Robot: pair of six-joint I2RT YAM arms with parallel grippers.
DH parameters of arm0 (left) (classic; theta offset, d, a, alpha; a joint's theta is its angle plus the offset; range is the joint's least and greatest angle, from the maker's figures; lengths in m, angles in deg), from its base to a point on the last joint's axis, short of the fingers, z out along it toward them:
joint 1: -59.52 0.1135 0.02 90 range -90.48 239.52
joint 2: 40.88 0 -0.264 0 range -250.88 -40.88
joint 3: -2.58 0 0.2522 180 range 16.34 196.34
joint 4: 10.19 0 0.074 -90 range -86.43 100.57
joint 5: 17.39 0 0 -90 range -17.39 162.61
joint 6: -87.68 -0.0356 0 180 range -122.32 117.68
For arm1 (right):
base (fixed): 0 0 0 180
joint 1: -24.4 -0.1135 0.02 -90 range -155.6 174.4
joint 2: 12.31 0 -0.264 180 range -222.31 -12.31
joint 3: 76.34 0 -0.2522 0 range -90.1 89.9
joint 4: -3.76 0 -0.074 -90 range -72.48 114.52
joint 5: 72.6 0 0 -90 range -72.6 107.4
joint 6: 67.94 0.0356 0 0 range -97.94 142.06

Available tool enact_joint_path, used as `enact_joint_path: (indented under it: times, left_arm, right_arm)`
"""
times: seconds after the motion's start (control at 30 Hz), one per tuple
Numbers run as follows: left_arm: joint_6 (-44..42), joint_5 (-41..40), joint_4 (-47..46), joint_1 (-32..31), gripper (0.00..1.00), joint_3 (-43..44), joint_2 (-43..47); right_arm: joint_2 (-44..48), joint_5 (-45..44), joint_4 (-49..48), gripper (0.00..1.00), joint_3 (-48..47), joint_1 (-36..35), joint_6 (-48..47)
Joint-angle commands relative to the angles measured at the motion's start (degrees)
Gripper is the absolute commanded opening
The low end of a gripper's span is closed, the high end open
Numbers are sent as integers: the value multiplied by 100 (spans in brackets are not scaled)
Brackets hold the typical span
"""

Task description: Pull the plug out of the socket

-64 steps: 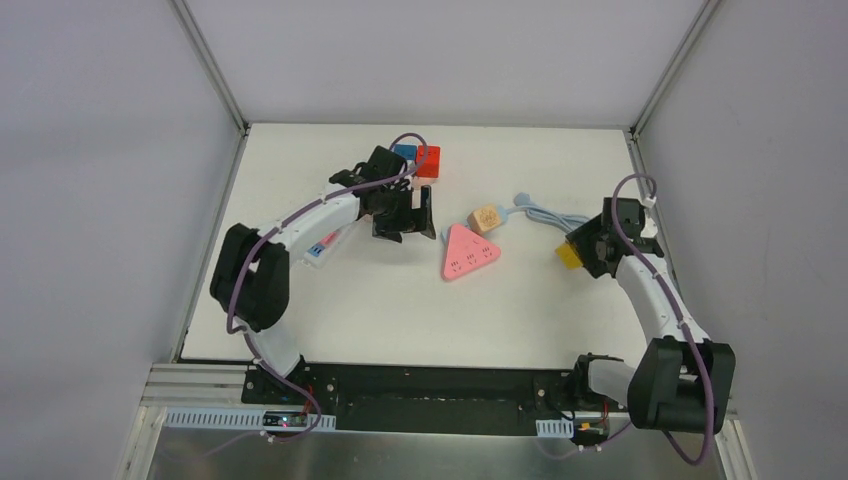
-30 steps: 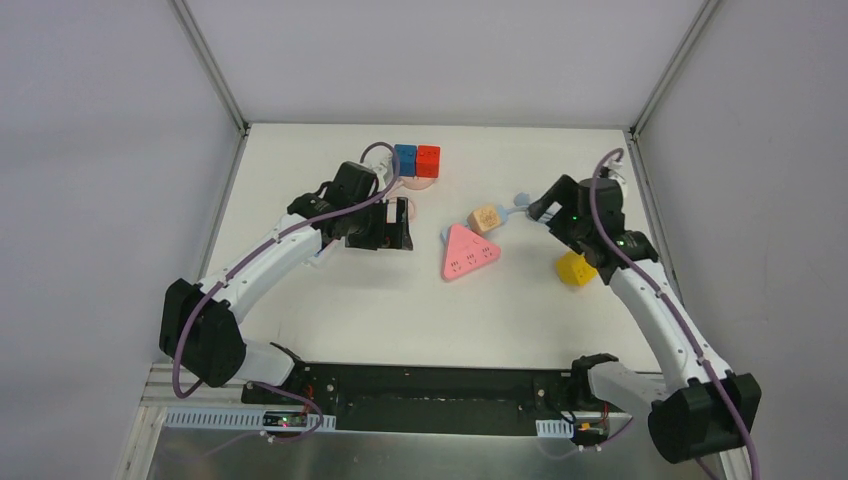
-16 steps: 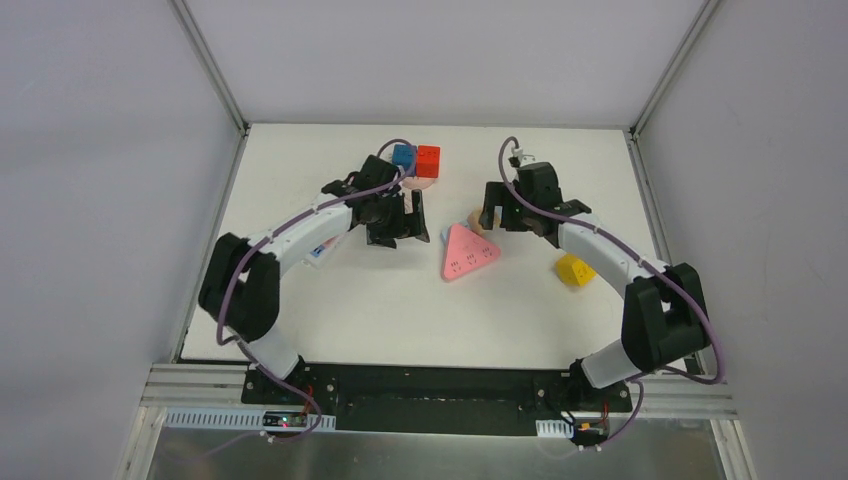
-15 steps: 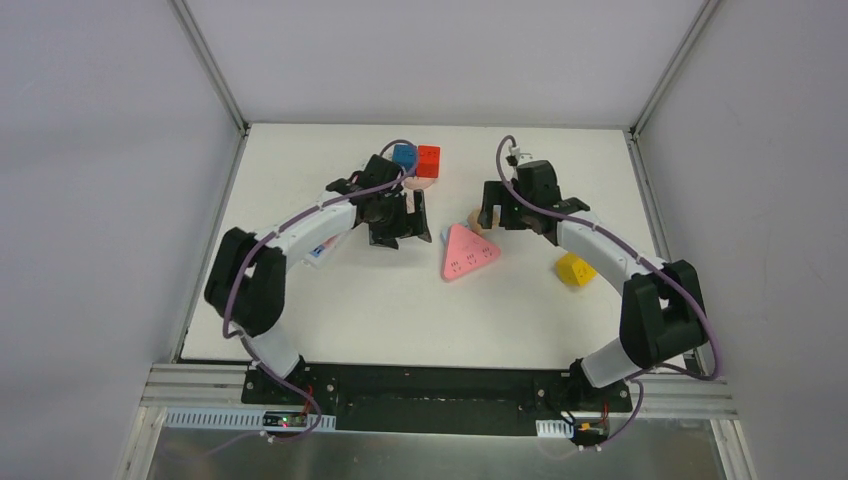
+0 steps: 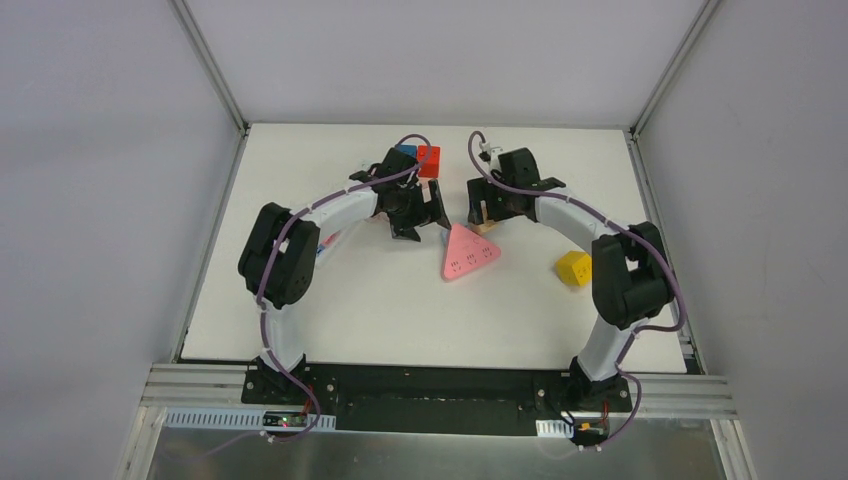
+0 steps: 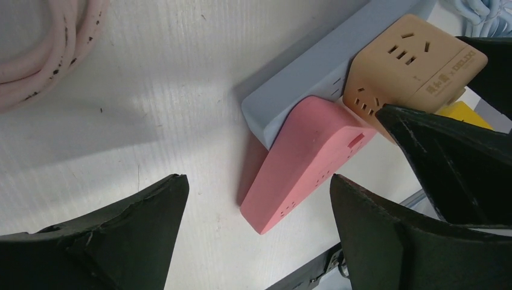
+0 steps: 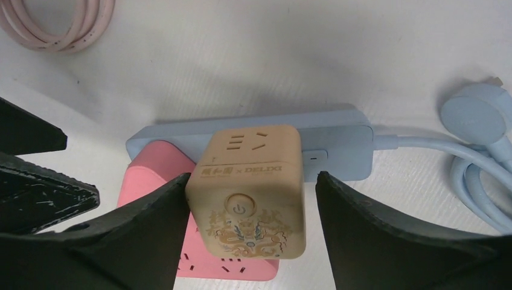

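A tan cube plug [image 7: 247, 187] sits plugged into a pale blue socket strip [image 7: 338, 139]; in the left wrist view the plug [image 6: 410, 66] stands on the strip [image 6: 302, 84]. My right gripper [image 7: 253, 175] straddles the plug from above, open. Its left finger [image 7: 151, 223] is against the cube's side and a gap remains at the right finger [image 7: 386, 229]. A pink triangular socket [image 5: 468, 252] lies against the strip. My left gripper [image 6: 258, 181] hangs open over the pink corner [image 6: 308, 163], holding nothing. In the top view the grippers [image 5: 420, 218] [image 5: 483, 212] face each other.
A pink cable coil [image 7: 60, 24] lies left of the strip. The strip's blue cable [image 7: 483, 163] and round plug [image 7: 474, 118] trail right. Red [image 5: 428, 158] and blue [image 5: 405, 152] cubes stand at the back, a yellow cube [image 5: 573, 268] to the right.
My right arm swung left from the yellow cube to the tan plug, and its jaws opened wider. My left gripper shifted right toward the pink socket.
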Motion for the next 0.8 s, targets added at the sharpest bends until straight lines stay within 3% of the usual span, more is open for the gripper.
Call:
enact_joint_path:
  times: [0.0,0.13,0.3,0.6,0.77]
  left_arm:
    - [-8,218,-95,29,91,285,-50]
    - [-5,236,24,38,91,458,-206]
    - [18,66,-27,38,91,354,-226]
    - [-12,-465,329,38,86,185,-267]
    - [-112,-995,592,59,78,1,-213]
  right_arm:
    - [-43,-107,91,73,-211,-78,-305]
    - [-139,-125,142,48,-320,-139,-135]
    - [-318,-668,158,39,-570,-586,323]
    - [-689,-1139,742,43,-1287,-1002,1499]
    - [-684,-1343,822,62,-1208,-990,1573]
